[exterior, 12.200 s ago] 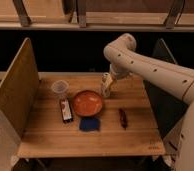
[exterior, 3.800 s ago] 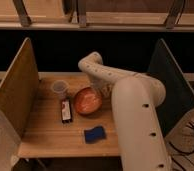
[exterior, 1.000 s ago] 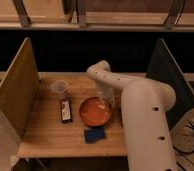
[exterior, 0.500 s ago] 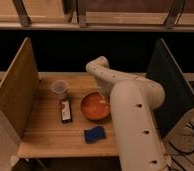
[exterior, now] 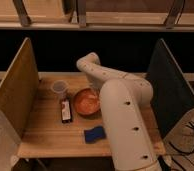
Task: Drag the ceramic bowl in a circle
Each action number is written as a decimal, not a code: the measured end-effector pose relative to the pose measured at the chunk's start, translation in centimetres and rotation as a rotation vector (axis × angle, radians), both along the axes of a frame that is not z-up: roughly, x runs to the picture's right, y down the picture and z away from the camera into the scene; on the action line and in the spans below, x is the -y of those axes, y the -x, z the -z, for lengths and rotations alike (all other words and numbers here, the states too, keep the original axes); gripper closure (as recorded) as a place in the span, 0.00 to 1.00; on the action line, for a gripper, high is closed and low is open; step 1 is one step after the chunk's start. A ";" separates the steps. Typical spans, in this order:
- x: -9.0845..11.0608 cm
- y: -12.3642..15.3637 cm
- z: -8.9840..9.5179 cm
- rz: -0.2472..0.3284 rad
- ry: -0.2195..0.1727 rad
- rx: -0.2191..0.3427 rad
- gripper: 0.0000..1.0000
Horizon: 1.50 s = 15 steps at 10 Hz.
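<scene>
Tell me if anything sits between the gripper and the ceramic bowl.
Nothing visible does. The gripper is already at the far right rim of the ceramic bowl. The clear cup and dark packet stand to its left.

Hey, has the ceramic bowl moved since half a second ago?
Yes. The ceramic bowl has slid left, closer to the dark packet, with the gripper at its far rim.

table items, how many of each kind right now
bowl: 1
clear cup: 1
dark packet: 1
blue sponge: 1
Total: 4
The gripper is at the bowl's far right rim.
</scene>
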<state>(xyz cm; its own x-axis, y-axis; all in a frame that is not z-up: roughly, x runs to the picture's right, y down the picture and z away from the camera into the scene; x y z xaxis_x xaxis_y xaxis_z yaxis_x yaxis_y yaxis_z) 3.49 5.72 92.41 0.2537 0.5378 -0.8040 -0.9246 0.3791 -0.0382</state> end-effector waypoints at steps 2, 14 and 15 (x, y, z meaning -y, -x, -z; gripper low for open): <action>-1.1 0.9 0.6 0.020 0.021 0.032 0.90; 2.4 -2.0 0.6 0.010 -0.042 -0.055 0.84; 2.4 -1.1 0.9 -0.006 -0.040 -0.032 0.73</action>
